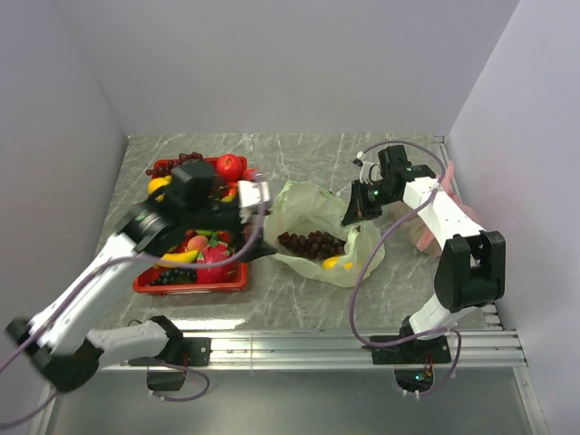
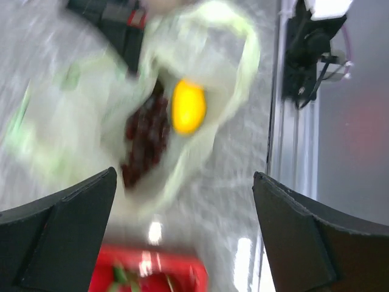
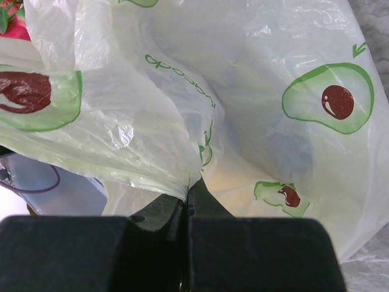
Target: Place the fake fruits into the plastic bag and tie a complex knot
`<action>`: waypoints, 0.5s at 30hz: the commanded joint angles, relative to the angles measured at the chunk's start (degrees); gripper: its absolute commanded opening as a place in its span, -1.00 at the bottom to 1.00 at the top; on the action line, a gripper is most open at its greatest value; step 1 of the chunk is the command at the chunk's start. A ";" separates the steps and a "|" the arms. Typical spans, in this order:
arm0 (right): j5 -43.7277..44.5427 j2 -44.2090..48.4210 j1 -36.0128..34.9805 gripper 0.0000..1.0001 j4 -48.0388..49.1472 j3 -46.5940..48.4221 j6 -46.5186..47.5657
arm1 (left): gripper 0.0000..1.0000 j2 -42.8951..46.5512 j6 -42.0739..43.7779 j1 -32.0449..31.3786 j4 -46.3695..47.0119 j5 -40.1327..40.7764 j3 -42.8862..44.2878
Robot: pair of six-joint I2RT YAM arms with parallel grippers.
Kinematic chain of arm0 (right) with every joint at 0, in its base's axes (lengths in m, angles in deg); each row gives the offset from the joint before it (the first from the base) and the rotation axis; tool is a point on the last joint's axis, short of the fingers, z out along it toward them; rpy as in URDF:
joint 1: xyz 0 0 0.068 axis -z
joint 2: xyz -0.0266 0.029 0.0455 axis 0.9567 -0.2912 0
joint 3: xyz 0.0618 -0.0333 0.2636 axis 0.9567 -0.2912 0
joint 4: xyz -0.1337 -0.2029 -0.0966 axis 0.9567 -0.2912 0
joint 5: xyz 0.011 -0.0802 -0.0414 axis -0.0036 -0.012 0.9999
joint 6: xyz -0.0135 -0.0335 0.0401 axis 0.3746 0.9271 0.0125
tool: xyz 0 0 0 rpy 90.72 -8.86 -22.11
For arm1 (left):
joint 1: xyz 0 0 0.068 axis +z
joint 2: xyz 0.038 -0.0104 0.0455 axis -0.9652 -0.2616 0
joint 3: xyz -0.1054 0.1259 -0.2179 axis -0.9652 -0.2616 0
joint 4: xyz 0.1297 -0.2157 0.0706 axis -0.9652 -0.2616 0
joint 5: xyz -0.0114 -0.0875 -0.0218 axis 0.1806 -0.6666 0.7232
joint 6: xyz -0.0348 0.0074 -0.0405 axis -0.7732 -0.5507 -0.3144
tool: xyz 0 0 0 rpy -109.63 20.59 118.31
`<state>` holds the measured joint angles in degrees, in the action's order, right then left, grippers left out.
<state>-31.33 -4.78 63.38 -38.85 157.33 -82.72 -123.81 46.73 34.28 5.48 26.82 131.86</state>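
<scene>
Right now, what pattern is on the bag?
Green avocados with brown pits on the pale-green bag, clearest in the right wrist view.

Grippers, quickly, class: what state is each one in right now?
Left gripper: jaws open, holding nothing.
Right gripper: jaws shut on the plastic bag.

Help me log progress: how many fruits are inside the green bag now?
2: a purple grape bunch lying in the plastic bag, and a yellow fruit beside it, on the near side. Others may be hidden under the film.
</scene>
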 commanded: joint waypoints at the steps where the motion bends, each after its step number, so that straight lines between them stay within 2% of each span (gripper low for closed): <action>1: 0.72 2.91 0.55 -1.00 -0.21 0.40 0.51 | 0.99 5.77 -6.54 5.12 -10.01 8.74 -6.02; 3: 0.89 2.91 0.55 -1.00 -0.30 0.22 0.68 | 0.99 6.83 -8.47 10.55 -13.97 13.23 -6.91; 5: 0.89 2.91 0.47 -1.00 -0.39 0.14 0.68 | 0.90 5.18 -11.36 14.17 -16.69 19.10 -6.82; 7: 0.90 2.82 0.55 -1.00 -0.22 -0.04 0.77 | 0.77 3.77 -12.95 19.97 -17.85 20.97 -6.65; 10: 0.81 2.38 0.55 -1.00 -0.39 0.22 0.77 | 0.71 1.31 -15.77 23.06 -17.50 25.27 -8.14; 12: 0.81 1.94 0.55 -1.00 -0.48 0.66 0.86 | 0.73 -0.54 -17.18 25.42 -16.80 27.12 -8.67; 15: 0.98 1.50 0.55 -1.00 -0.48 0.93 0.77 | 0.74 -3.00 -16.48 29.12 -14.17 25.81 -5.44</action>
<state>-30.63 -4.17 63.38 -39.15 157.26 -82.68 -126.89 32.59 60.73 -10.43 49.97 122.68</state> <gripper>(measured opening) 0.006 0.871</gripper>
